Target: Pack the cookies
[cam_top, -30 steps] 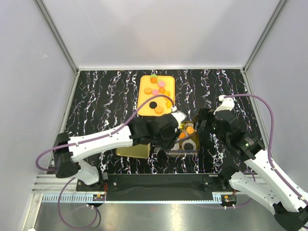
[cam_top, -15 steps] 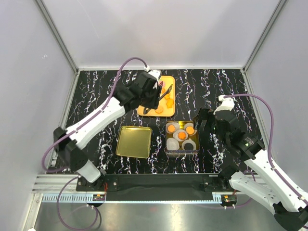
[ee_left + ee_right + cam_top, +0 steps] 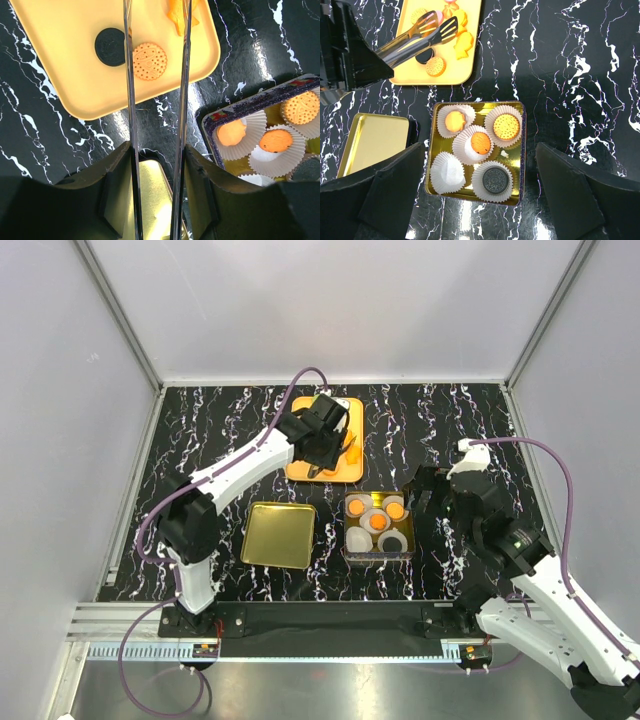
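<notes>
Over black marble table [image 3: 200, 440], swung back from tin [image 3: 522, 150] to tray [image 3: 60, 60]: left gripper [image 3: 157, 155] part-closed on tongs [image 3: 130, 100], blades apart above cookies [image 3: 149, 61] just ahead. Next pick due. Right gripper [image 3: 480, 150] wide open, empty.

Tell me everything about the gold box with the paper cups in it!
The gold box is a shallow square tin, shiny inside with a dark patterned rim. It sits flat and open on the black marbled table. Five white pleated paper cups fill it: four hold cookies, three orange or tan and one black; one cup is empty. What looks like its gold lid lies apart beside it.
</notes>
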Robot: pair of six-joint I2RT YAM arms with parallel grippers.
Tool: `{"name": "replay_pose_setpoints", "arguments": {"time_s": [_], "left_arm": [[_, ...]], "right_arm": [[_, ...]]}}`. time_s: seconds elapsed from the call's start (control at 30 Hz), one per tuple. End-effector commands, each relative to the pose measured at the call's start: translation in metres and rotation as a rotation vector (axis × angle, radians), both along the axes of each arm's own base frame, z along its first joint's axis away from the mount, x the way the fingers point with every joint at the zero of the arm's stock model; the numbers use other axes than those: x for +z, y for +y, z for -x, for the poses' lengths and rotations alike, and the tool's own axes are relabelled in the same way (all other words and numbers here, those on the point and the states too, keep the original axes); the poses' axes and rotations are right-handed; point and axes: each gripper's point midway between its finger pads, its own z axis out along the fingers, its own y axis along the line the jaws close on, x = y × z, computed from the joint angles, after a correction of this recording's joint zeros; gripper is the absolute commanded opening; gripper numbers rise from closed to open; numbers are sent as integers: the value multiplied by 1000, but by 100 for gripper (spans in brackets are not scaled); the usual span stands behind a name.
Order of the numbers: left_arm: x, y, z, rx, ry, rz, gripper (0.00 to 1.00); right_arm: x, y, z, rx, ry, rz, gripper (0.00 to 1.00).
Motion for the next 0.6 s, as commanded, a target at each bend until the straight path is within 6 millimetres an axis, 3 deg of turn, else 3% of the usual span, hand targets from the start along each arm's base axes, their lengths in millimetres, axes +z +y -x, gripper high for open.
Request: {"name": "replay_pose_setpoints", "arguments": {"time_s": [0.0, 0.57], "left_arm": [[23, -15, -16, -27, -68, 62, 46], [4, -23, -10, -65, -15, 73, 46]], "right_arm": [[9, -2, 1, -6, -20, -6, 100], [8, -5, 4, -14, -17, -12, 100]]}}
